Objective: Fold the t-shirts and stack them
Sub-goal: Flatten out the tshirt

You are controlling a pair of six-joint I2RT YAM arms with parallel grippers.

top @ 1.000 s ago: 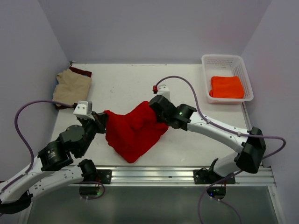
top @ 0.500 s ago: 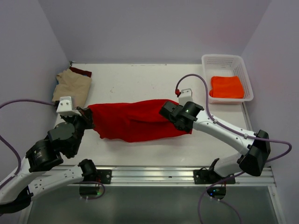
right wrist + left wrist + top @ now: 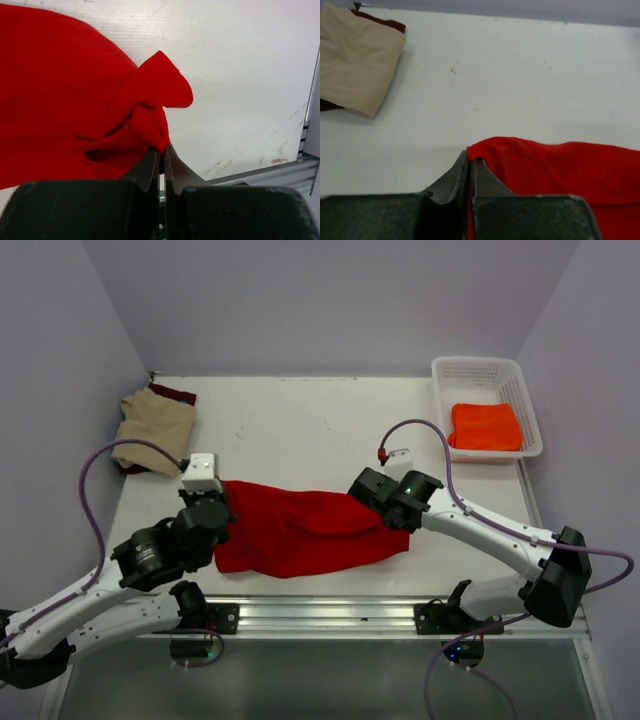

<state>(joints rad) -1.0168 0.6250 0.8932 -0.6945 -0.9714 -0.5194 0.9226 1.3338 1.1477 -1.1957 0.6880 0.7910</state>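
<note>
We have the red t-shirt [image 3: 300, 535] drawn out in a long, wrinkled band between our two end effectors, held up above the bench [image 3: 300, 420]. Our left end effector [image 3: 470, 161] has its fingers pressed together on the shirt's left corner. In the left wrist view the red cloth begins right at the tips and runs away to their right. Our right end effector [image 3: 162, 148] is clamped on a bunched fold at the shirt's other end (a small flap curls up just beyond the tips). The rest of the fabric spreads out to its left.

Well ahead of the left end effector and off to its left, the tan t-shirt [image 3: 355, 55] lies folded on the bench. It rests on the dark maroon t-shirt [image 3: 380, 22], of which we see only a thin edge along the far side and another at the near left.

Far ahead of the right end effector and to its right, the orange t-shirt [image 3: 485, 426] lies folded inside a white basket [image 3: 480, 362], well apart from the red one.
</note>
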